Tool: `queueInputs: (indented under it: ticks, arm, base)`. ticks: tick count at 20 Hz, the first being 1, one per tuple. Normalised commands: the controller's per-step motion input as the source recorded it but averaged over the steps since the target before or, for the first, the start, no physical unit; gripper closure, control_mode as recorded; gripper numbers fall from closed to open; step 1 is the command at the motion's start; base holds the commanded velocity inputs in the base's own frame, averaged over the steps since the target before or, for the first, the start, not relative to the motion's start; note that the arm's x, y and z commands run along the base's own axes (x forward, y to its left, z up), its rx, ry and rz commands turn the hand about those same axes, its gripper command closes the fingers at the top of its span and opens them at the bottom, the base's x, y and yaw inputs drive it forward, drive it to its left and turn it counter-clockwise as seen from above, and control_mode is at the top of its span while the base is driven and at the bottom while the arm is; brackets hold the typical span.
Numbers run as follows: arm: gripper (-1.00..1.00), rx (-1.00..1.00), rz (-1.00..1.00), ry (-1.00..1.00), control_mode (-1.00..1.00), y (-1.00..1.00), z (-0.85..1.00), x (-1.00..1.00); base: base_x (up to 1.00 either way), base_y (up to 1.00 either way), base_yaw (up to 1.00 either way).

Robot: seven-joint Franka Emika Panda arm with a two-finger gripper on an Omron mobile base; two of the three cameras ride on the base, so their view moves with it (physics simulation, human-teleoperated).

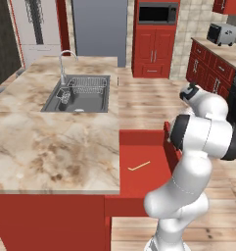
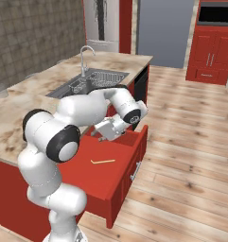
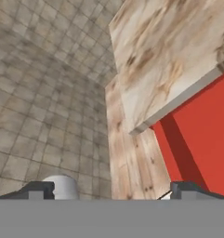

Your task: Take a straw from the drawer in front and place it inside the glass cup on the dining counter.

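**Drawer open, straw inside, pincer spread and empty**

- Drawer [image 2: 106, 175]: red, wide, shallow, pulled out from the red base below the worktop edge. Flat front panel w/ metal handle seen in right base view. Floor of drawer bare apart from one item.
- Straw [image 2: 103, 161]: thin pale tan stick, lying flat on drawer floor, roughly mid-drawer, slightly angled. Touching nothing else. Also seen in left base view [image 1: 139, 166].
- Pincer [image 2: 102, 134]: above the rear part of the drawer, near the worktop edge, apart from the straw. Fingers spread wide, nothing between them. In hand view the two dark tips [image 3: 36, 189] stand far apart at bottom of picture.
- Arm: white w/ dark joints, bent over the drawer, elbow high.
- Dining counter [image 1: 46, 142]: beige-brown marble worktop over red base, long.
- Sink [image 1: 80, 95]: steel, set into worktop at far end, wire rack inside; faucet [image 1: 65, 63] at its left rear corner.
- Glass cup [image 2: 1, 90]: not seen in any view; contents cannot tell.
- Surroundings: wood plank floor, red cabinets, microwave [image 1: 157, 13] in tall red unit, toaster [image 1: 221, 33] on side worktop.
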Motion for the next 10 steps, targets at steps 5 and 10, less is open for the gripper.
queueInputs:
  ticks: [5,10]
  arm:
    - [-1.00,-0.02,0.00,-0.16,-1.00,0.10,0.00,0.00]
    - [-1.00,-0.05,0.00,-0.14,-1.00,0.15,0.00,0.00]
  base:
    - [0.00,0.00,0.00]
    - [0.00,0.00,0.00]
